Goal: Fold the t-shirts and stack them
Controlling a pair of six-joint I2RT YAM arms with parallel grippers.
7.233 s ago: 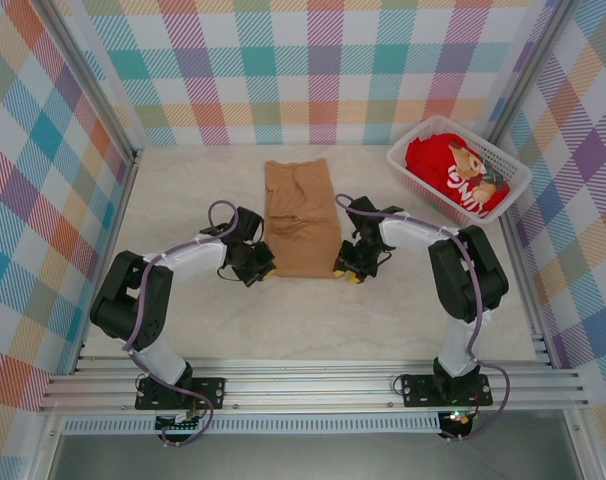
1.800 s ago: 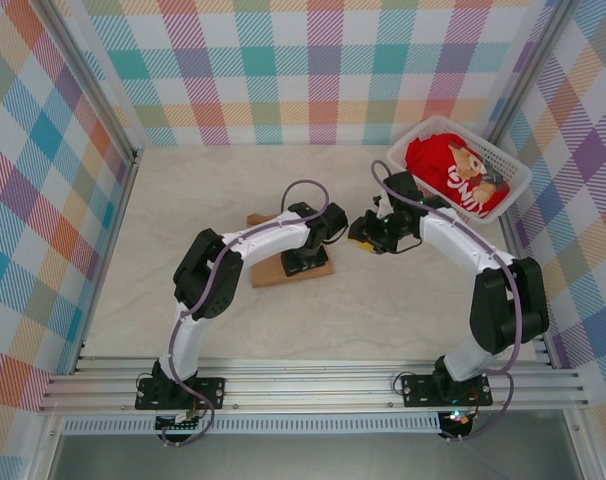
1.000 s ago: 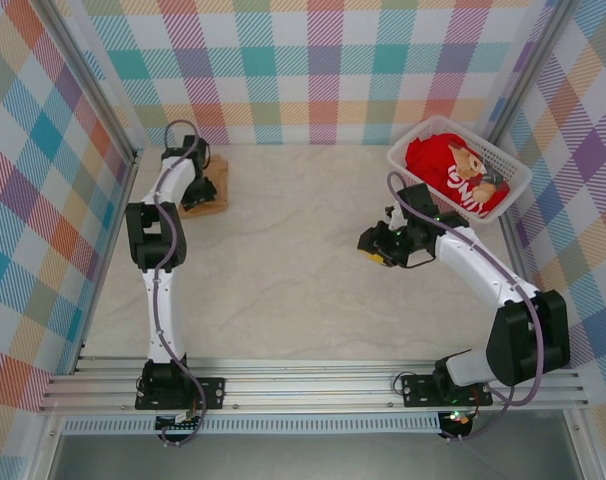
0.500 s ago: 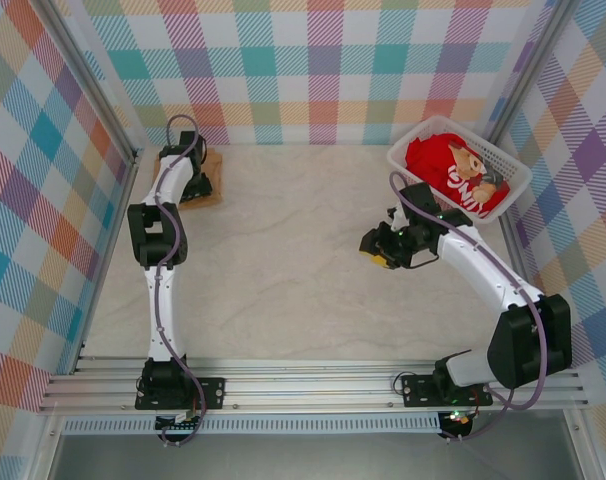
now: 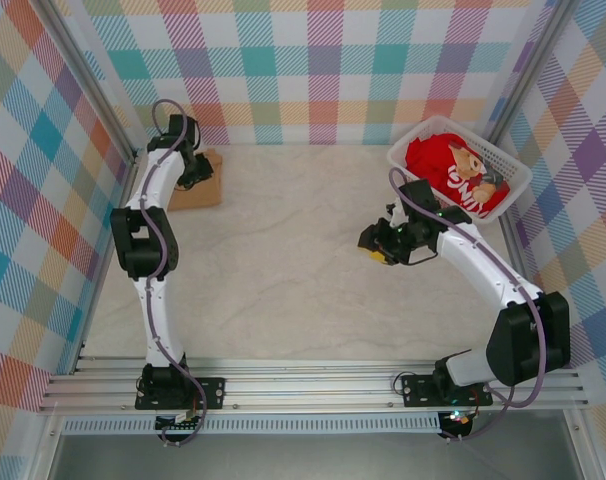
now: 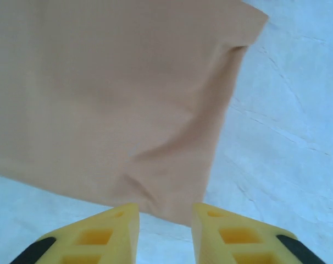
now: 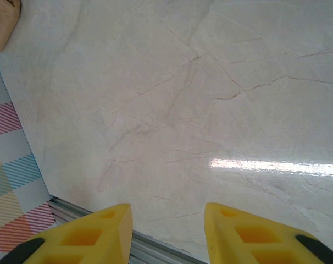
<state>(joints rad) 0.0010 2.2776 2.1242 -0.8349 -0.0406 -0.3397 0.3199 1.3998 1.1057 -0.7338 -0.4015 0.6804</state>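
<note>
Tan t-shirt (image 6: 111, 93) lies creased, rectangular; left end effector (image 6: 165, 213), right end effector (image 7: 167, 213) spread empty.

- The folded tan t-shirt (image 6: 111, 93) fills the frame from 8 round to 1 o'clock, lying flat, with a shallow crease toward its nearest corner.
- Pale marbled table (image 6: 287, 143) shows from 2 to 5 o'clock and as a strip at 7 o'clock.
- At 6 o'clock the left gripper (image 6: 165, 234) has its yellow fingers (image 6: 100, 236) parted with nothing between them. The shirt's corner lies just beyond the gap.
</note>
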